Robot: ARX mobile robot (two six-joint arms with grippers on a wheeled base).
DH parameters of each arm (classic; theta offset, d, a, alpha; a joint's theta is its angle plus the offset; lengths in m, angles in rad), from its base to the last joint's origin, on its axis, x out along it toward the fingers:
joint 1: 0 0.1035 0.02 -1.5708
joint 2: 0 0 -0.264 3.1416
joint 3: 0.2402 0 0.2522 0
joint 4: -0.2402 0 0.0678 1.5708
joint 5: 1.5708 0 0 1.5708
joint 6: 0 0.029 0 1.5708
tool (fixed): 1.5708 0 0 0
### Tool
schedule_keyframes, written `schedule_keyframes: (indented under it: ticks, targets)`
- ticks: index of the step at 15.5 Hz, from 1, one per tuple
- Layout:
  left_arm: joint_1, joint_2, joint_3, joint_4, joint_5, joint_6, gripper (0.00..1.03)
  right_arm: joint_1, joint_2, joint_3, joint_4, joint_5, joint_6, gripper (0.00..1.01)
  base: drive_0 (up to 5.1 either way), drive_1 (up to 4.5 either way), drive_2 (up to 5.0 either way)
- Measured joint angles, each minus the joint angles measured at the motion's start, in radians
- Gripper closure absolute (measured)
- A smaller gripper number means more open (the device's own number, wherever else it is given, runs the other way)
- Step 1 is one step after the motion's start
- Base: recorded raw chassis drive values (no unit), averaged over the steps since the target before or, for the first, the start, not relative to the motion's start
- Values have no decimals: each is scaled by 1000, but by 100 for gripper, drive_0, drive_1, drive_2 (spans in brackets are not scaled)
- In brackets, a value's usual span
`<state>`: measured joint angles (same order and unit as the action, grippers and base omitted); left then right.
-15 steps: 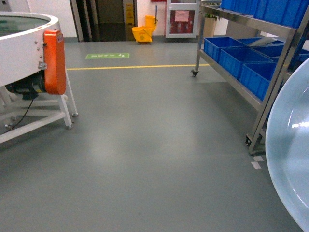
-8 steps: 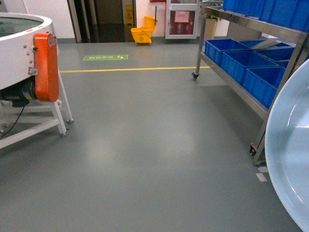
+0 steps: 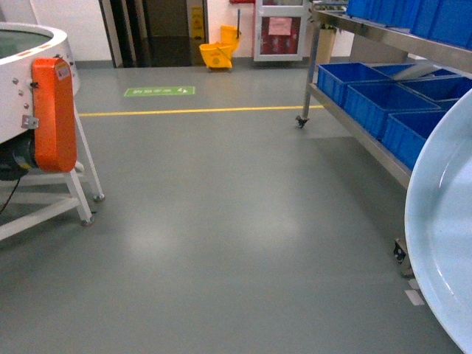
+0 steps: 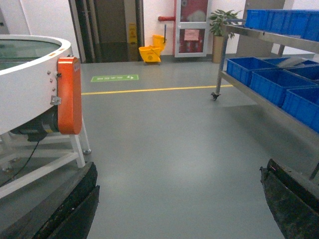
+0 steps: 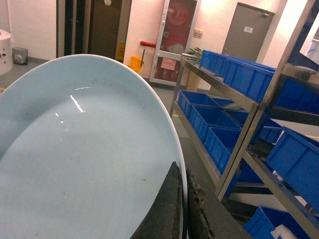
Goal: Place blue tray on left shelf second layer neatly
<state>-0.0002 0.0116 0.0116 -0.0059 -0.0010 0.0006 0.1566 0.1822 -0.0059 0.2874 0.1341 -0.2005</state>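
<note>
Head view: the tray (image 3: 442,243) fills the lower right corner, tilted up on edge so its pale blue inside faces the camera, cut off by the frame. Behind it the steel shelf (image 3: 361,131) runs back along the right side on castors, with dark blue crates (image 3: 380,103) in a row on its lower tier and more on the tier above. On the left stands a white round machine (image 3: 15,81) with an orange guard (image 3: 53,114) on a white frame. A yellow line (image 3: 192,111) crosses the grey floor (image 3: 221,228), a green floor sign (image 3: 159,91) lies beyond it, and a yellow mop bucket (image 3: 217,51) sits by the far wall. Neither gripper shows here.

Left wrist view: the left gripper (image 4: 179,209) is spread wide with nothing between its dark fingers (image 4: 75,209), one at each lower corner, over bare floor. The machine is at left, the shelf and crates at right, a potted plant (image 4: 219,22) beside the shelf's far end.

Right wrist view: the right gripper (image 5: 182,209) is pinching the tray's rim, one finger (image 5: 167,211) on the inside face and the other behind the edge. The tray takes up the left and centre, held in the air, just beside the shelf but not on any tier. The shelf's tiers at right carry crates, and a grey door (image 5: 246,32) stands behind.
</note>
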Motion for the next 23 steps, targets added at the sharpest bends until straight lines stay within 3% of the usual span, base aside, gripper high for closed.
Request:
schedule_keyframes:
  ticks: [11,23]
  targets:
    - [0,0,0,2,0,0,5,0,0,0,0,0,0,99,-1,391,-393]
    - [0,0,0,0,0,0,5,0,1,0,-1,0,0,99,-135,-135,-135]
